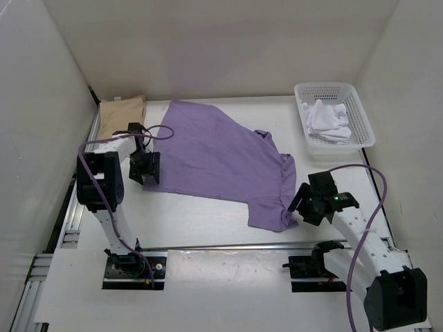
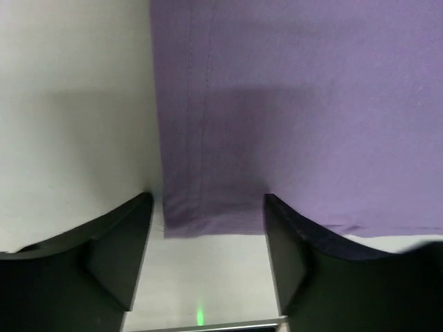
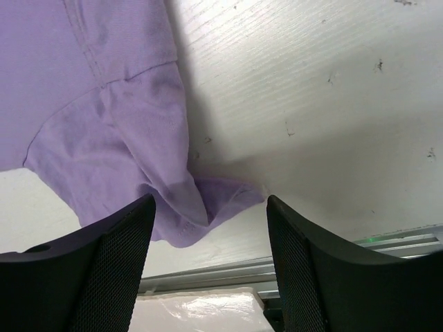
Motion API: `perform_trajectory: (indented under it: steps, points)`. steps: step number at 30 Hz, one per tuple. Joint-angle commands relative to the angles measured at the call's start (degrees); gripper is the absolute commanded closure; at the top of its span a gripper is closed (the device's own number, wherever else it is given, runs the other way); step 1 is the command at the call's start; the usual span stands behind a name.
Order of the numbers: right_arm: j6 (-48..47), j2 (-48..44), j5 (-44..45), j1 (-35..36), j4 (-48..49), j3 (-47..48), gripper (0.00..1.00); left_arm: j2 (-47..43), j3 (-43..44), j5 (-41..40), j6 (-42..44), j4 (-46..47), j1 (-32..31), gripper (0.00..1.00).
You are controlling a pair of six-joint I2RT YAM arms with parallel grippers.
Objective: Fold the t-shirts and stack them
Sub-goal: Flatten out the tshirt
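A lavender t-shirt [image 1: 221, 155] lies spread flat across the middle of the white desk [image 1: 208, 221], running on a slant from the far left toward the near right, with its collar and one sleeve bunched at the right end. A tan t-shirt [image 1: 121, 116] sits folded in the far left corner, just beside the lavender one's far edge. A white t-shirt [image 1: 327, 121] lies crumpled inside a white perforated plastic basket [image 1: 367, 128] in the far right corner. The left gripper [image 1: 147, 174] is at the lavender shirt's near left corner; its wrist view shows the jaws spread wide, with the stitched hem corner [image 2: 201, 214] lying on the desk between the two black fingers [image 2: 118, 256] and nothing pinched. The right gripper [image 1: 300, 206] is at the shirt's near right end; there too the jaws stand wide apart, the crumpled sleeve tip [image 3: 208, 197] lying between the mesh-textured fingers [image 3: 304, 263], not gripped.
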Motion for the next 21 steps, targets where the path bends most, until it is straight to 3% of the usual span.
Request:
perform_trajectory:
  steps: [1, 5, 6, 9, 13, 14, 17, 21]
  points:
    - [1.05, -2.09, 1.57, 1.18, -2.60, -0.73, 0.30, 0.86, 1.38, -0.42, 0.03, 1.88, -0.62, 0.27]
    - [1.57, 0.18, 1.57, 4.42, -3.22, -0.21, 0.30, 2.36, 1.38, -0.43, 0.03, 2.41, -0.62, 0.58]
    - [1.57, 1.07, 1.57, 5.13, -3.22, -0.20, 0.30, 2.36, 1.38, -0.43, 0.03, 2.41, -0.62, 0.70]
    - [1.57, 5.28, 3.68, 7.07, -3.22, 1.20, 0.30, 1.84, 0.68, 0.10, 0.03, 2.41, -0.62, 0.90]
    - [1.57, 10.46, 4.91, 8.30, -0.06, 3.84, 0.46, -1.15, -1.87, -1.21, 0.03, 2.41, 1.30, 0.90]
    - [1.57, 11.17, 5.78, 8.30, -0.05, 4.54, 0.58, -1.67, -1.87, -1.22, 0.03, 2.41, 2.01, 0.90]
    - [0.88, 14.69, 9.30, 8.30, 0.74, 7.87, 0.78, -3.08, -2.49, -3.85, 0.03, 3.02, 5.61, 0.90]
    - [-1.32, 21.09, 11.06, 7.25, 2.49, 12.97, 0.89, -3.70, -2.49, -4.91, 0.03, 3.02, 9.74, 0.90]
